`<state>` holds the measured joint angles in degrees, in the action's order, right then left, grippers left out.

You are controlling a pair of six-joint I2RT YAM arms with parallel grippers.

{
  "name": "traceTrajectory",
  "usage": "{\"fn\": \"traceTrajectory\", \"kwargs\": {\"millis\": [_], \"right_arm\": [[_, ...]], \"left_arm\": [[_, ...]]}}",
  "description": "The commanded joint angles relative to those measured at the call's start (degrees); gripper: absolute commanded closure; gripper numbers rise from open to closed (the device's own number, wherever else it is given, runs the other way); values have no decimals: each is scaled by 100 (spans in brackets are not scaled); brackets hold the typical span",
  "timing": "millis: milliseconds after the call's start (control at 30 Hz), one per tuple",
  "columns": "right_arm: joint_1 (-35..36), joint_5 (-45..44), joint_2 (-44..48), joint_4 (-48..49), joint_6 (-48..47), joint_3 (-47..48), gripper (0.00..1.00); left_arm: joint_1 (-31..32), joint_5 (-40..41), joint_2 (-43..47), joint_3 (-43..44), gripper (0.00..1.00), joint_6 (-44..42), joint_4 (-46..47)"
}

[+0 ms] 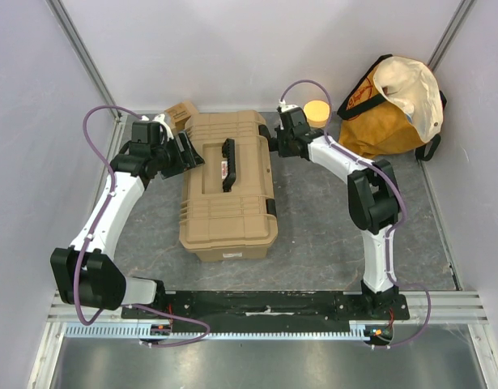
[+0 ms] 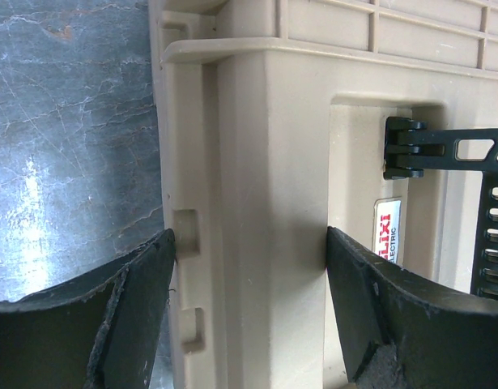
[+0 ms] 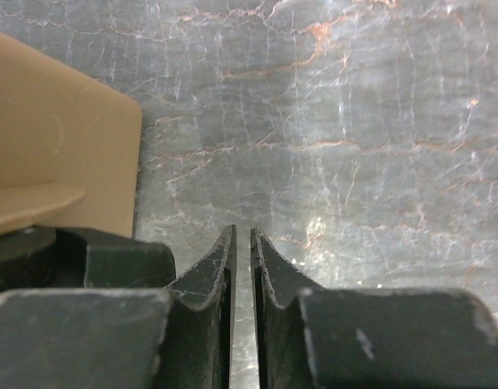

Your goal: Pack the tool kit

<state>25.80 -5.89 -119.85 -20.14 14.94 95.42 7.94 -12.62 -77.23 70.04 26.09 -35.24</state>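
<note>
Counts, all views:
- 1 toolbox (image 1: 232, 219), tan hard plastic.
- 1 black handle (image 1: 228, 164) on its lid.
- 1 red-white label (image 1: 221, 171).
- 2 black latches (image 1: 270, 206) plainly seen on the box's right side. Can't confirm any others.
- 1 cloth bag (image 1: 390, 109), orange-yellow with a cream inside.
- 1 small tan block (image 1: 180, 113).
- 1 round yellow thing (image 1: 317, 112), kind unclear.
- 2 robot arms: left arm (image 1: 111, 203), right arm (image 1: 370, 194).
- 2 end effectors, 2 fingers each: left end effector (image 1: 190, 150), right end effector (image 1: 273, 138).
- 2 purple cables, one per arm: left cable (image 1: 88, 130), right cable (image 1: 301, 83).
- 1 tabletop (image 1: 329, 235), grey marbled.
</note>
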Motion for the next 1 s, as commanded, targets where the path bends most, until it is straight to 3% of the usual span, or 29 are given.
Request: {"fn": "traceTrajectory", "kwargs": {"millis": [0,233,633,967], "right_arm": [[127,70,-240,28,-1061,548,84],[162,895,-451,168,-1398,715,87],[390,2469,-443,1969,96,-119,92],[540,2698,-276,3402,1467,-752,93]], "left_arm": [[-12,-47,-292,-184,22,-315,-457],[-12,-258,-389,-324,23,-324,-369],[137,-2041,-556,-1229,35,133,711],[190,-2447,-574,-1423,39,353,1125]]}}
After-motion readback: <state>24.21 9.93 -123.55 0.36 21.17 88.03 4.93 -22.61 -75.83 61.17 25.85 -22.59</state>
